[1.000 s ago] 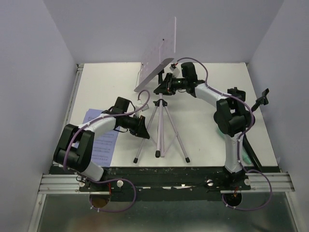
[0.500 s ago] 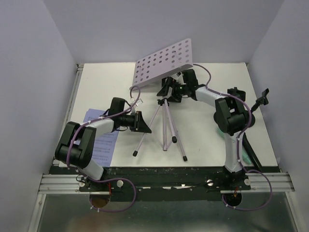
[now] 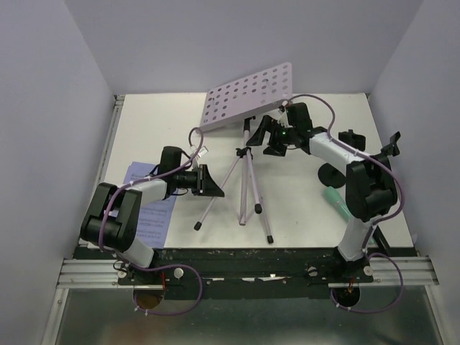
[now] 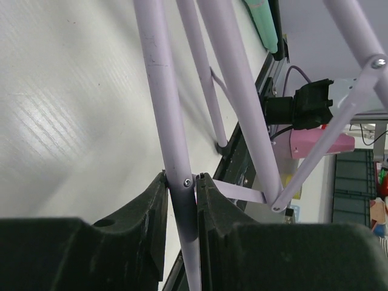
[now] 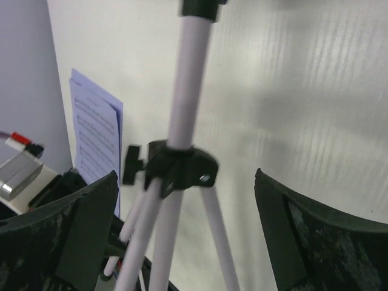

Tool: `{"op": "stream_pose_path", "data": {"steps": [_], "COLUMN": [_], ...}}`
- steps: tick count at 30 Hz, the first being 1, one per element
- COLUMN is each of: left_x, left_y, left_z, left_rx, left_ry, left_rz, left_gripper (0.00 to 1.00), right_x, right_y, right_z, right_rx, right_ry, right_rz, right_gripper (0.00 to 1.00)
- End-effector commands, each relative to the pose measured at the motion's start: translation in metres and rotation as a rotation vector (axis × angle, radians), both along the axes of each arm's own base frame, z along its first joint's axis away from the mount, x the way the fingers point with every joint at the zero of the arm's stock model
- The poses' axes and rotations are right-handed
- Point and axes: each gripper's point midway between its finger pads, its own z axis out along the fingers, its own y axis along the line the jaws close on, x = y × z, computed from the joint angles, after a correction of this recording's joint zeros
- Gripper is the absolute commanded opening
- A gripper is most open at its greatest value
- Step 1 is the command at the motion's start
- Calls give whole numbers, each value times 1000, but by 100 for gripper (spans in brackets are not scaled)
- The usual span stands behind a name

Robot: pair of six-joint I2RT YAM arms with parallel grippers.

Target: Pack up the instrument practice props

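Observation:
The silver tripod (image 3: 248,183) stands mid-table with its pale perforated desk (image 3: 248,93) tilted face up at the top. My left gripper (image 3: 209,184) is shut on the tripod's left leg (image 4: 162,91), and the left wrist view shows that gripper (image 4: 182,179) clamped around the tube. To the right of the tripod's pole (image 5: 189,79), just under the desk, my right gripper (image 3: 267,139) stands wide open. In the right wrist view the pole and its black collar (image 5: 180,167) sit between those spread fingers (image 5: 91,230), untouched. Sheet-music pages (image 3: 147,208) lie under my left arm.
A mint-green microphone (image 3: 338,201) lies by my right arm, next to a black round base (image 3: 332,172). A black microphone (image 3: 390,146) sticks up at the right edge. Grey walls enclose the table on three sides. A metal rail (image 3: 244,269) runs along the near edge.
My right gripper opened, let go of the tripod's top and drew back to the right. The desk swung from on edge to face up. The left gripper kept its hold on the leg.

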Motion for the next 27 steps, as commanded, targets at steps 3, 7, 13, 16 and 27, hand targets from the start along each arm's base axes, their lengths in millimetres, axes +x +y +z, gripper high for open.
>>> {"op": "stream_pose_path", "data": {"steps": [3,7,13,16,27], "left_x": [45,42,32,29,24], "left_y": [5,6,-3,-9,-31], "left_z": [39,38,38,34,37], "left_rx": [-9,-1,26,34,26], "left_ry": [-342,-353,-366,-358,-379], "left_rz": [69,67,33,14,-52], "left_gripper": [0,0,2,4,5], "right_x": [-43,-72,-68,-63,-45], "right_y": [-2,4,-15,-3,31], "right_z": [17,33,11,4,-40], "right_rx": [-26,37,-115,-127,-249], "right_ry": [-4,15,22,22,65], "right_rz": [115,201,117,143,172], "right_gripper": [99,100,99,99,100]}}
